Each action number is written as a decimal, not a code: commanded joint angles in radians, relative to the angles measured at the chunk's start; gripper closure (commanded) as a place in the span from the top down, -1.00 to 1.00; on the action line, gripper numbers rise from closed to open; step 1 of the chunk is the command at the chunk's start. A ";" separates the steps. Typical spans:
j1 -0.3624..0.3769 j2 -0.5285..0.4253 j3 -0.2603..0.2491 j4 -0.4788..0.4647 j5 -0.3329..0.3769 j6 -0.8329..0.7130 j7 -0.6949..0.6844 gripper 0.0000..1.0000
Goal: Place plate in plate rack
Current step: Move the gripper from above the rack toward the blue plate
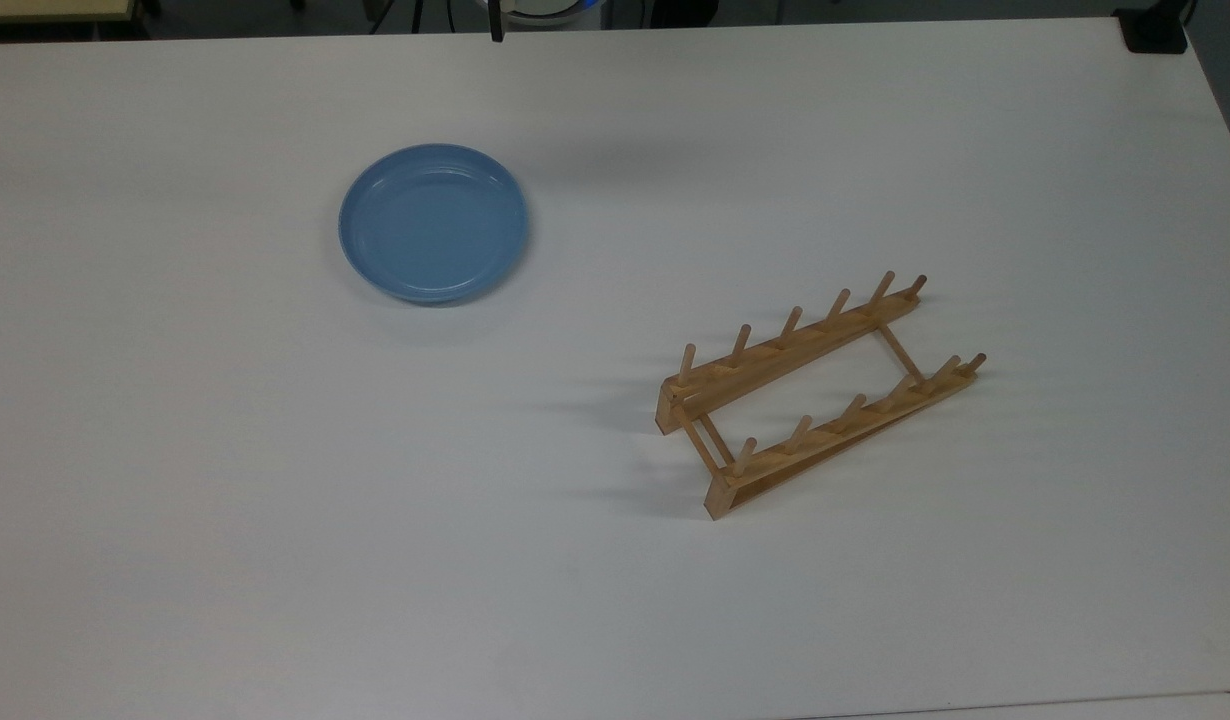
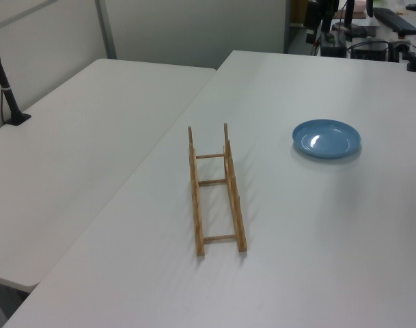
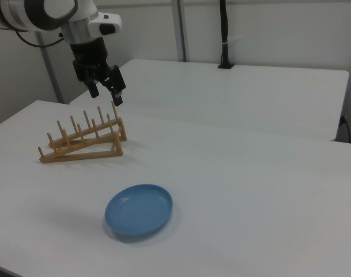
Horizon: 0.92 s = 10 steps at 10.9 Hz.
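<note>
Plate (image 3: 139, 210) lies flat, well apart from plate rack (image 3: 83, 141); prob. stiff, light, slick — pinch its raised rim. Gripper (image 3: 106, 91) empty, jaws open, high over table's edge.

Lighting: I see even, bright overhead light; soft shadows beside the plate rack (image 1: 820, 390); glare spot on the plate (image 2: 326, 139).
</note>
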State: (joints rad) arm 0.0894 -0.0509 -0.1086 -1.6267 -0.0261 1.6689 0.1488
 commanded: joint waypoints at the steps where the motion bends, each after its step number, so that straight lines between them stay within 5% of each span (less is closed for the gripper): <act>1: 0.004 -0.018 -0.014 -0.013 0.044 0.009 -0.026 1.00; 5: 0.004 -0.017 -0.014 -0.013 0.044 0.009 -0.043 1.00; 10: -0.054 -0.021 -0.019 -0.038 -0.021 -0.061 -0.403 1.00</act>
State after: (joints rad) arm 0.0731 -0.0525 -0.1182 -1.6314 -0.0216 1.6349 -0.1459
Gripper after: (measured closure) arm 0.000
